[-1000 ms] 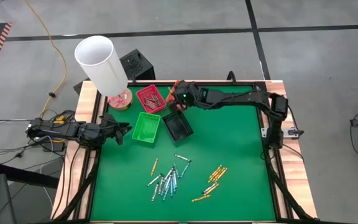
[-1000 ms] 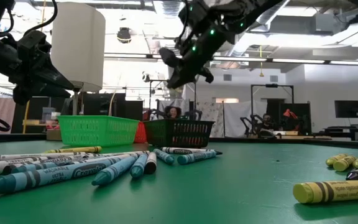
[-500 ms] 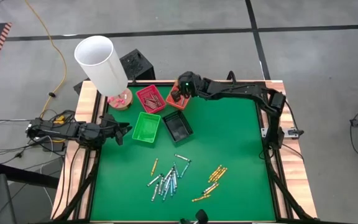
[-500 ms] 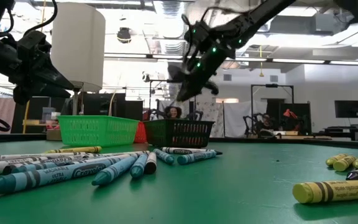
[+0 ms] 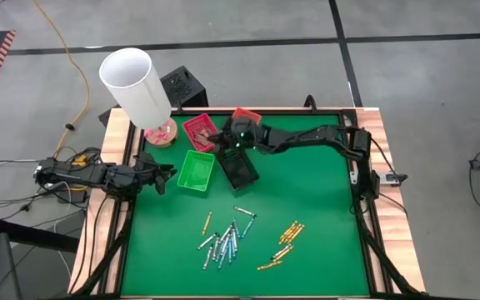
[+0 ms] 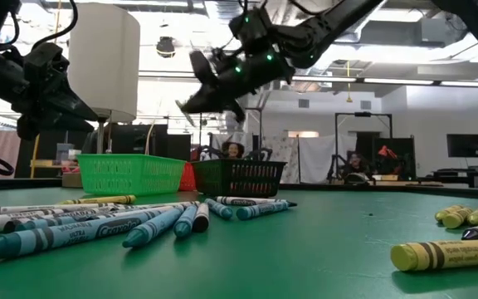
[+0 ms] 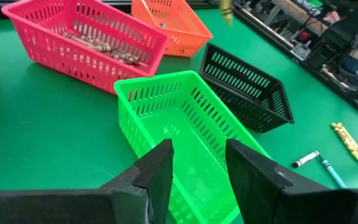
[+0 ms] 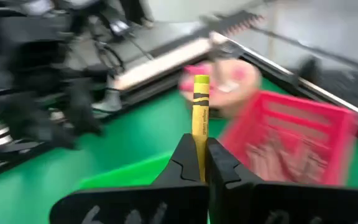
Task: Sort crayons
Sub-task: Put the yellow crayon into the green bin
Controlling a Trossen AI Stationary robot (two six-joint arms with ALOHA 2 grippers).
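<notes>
Right gripper (image 8: 199,163) hung above the black tray (image 5: 240,169), jaws clamped on one yellow crayon (image 8: 199,118) standing upright between them. Left gripper (image 7: 196,165) waited beside the green tray (image 7: 185,130), jaws apart, holding nothing. Other crayons (image 5: 223,242) lay on the surface in front of the black tray.

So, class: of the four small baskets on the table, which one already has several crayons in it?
The pink-red basket: brownish crayons lie along its bottom. In the left wrist view, the green basket looks empty; a crayon's tip shows inside the orange basket, nothing inside the black one.
</notes>
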